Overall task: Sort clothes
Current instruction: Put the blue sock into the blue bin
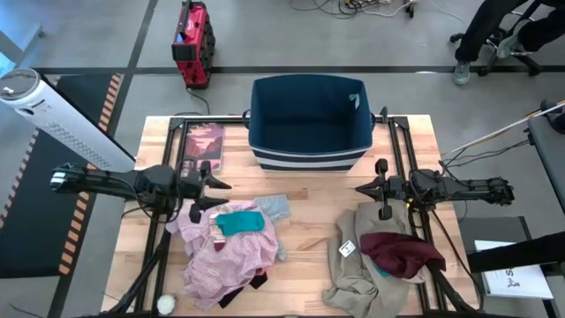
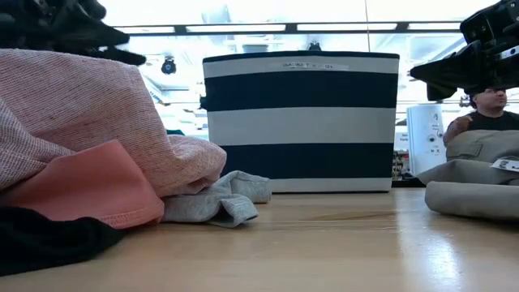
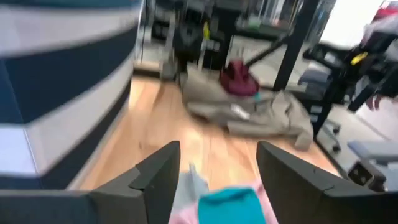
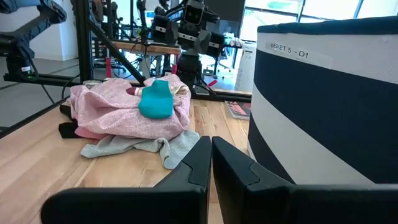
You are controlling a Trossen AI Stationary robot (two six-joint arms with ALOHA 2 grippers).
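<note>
A pale pink shirt (image 1: 225, 256) lies heaped at the near left, with a teal piece (image 1: 239, 222) on top, a light blue-grey piece (image 1: 275, 208) at its far right side and a black piece (image 1: 252, 283) under its near edge. A khaki-beige garment (image 1: 357, 269) lies at the near right with a maroon piece (image 1: 402, 252) on it. A small whitish tag hangs on the navy bin's (image 1: 309, 132) inner wall at the far right. My left gripper (image 1: 225, 195) is open above the pile's far edge, the teal piece (image 3: 227, 202) just below it. My right gripper (image 1: 357, 188) is shut and empty, past the khaki garment's far edge.
The navy bin with white stripes (image 2: 300, 122) stands open at the far middle. A dark pink-printed book (image 1: 203, 146) lies flat at the far left. Bare wood (image 1: 309, 221) lies between the two heaps. A person (image 2: 486, 109) sits in the room behind the table.
</note>
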